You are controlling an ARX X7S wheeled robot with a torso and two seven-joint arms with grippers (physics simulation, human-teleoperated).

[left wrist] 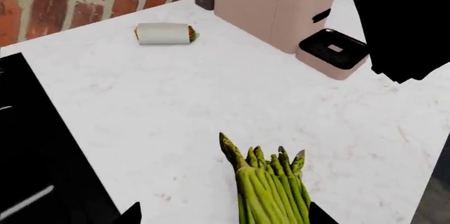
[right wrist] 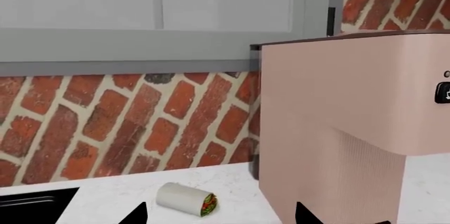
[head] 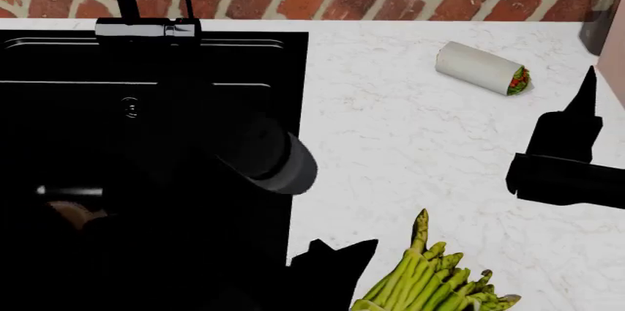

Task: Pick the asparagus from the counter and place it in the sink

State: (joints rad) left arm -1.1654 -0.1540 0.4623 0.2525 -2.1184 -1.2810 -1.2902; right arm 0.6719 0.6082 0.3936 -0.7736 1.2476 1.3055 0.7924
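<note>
Asparagus [left wrist: 271, 190] lies on surface [left wrist: 211, 103] near its front edge, tips up-frame, still outside the spread fingers of left tool [left wrist: 221, 216]; no contact yet. Right tool [right wrist: 218, 216] idle, also spread. Best approach: lower, pinch mid-bunch w/ even pressure, lift clear, then carry over sink [head: 146, 143].

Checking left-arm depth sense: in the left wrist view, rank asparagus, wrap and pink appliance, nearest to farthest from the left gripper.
1. Asparagus: closest to the left gripper, not yet between its jaws.
2. Pink appliance: across the counter, by its black tray.
3. Wrap: far side, near the brick wall; close to 2, order unsure.
</note>
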